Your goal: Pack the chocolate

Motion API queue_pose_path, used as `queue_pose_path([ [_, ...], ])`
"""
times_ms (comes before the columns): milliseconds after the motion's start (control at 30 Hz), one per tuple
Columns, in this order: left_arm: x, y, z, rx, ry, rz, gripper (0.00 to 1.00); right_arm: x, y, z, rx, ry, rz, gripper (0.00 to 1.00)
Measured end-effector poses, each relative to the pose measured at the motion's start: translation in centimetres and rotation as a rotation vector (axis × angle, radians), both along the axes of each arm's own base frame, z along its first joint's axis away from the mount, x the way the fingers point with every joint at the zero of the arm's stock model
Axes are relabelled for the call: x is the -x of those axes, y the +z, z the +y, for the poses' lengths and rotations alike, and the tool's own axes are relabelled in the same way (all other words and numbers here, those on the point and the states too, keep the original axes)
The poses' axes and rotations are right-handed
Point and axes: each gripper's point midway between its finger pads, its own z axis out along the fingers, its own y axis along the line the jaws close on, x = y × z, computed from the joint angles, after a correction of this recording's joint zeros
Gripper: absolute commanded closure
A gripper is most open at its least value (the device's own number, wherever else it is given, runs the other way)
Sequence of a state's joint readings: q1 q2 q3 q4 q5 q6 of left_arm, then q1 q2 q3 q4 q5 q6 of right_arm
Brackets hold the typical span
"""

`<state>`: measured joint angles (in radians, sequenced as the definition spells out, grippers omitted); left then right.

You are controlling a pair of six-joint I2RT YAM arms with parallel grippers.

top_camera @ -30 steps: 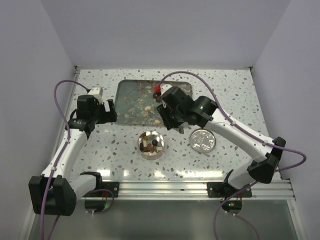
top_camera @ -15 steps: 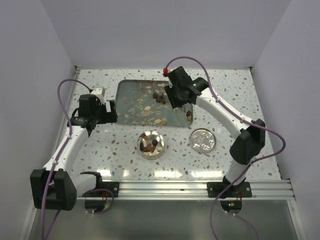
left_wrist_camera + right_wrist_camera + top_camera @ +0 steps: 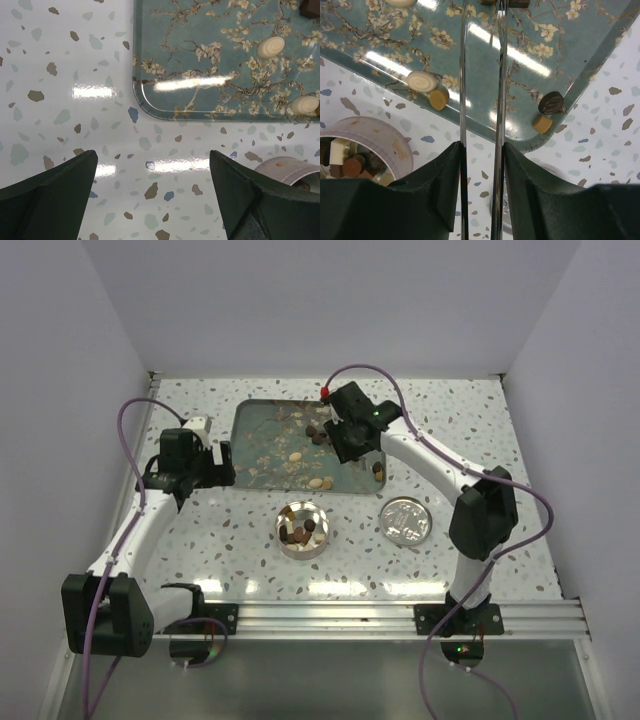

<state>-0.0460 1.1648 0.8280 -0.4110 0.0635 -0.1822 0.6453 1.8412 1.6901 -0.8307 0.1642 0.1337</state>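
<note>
Bright, even overhead light; glare streaks across the glossy tray (image 3: 165, 107).
</note>
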Motion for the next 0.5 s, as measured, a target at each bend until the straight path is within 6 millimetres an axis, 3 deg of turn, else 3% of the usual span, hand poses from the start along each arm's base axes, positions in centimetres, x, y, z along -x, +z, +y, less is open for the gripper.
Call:
queue_pose_path([
  [367,-0.1,-0.3,0.0,-0.002,0.001,0.011,0.0,-0.9,-2.8,0.0,0.037,0.006,0.038,0.59],
  [500,-0.3,-0.4,0.1,-0.007,0.006,0.015,0.0,-1.2,-4.1,-0.1,0.053,0.005,0.058,0.63],
])
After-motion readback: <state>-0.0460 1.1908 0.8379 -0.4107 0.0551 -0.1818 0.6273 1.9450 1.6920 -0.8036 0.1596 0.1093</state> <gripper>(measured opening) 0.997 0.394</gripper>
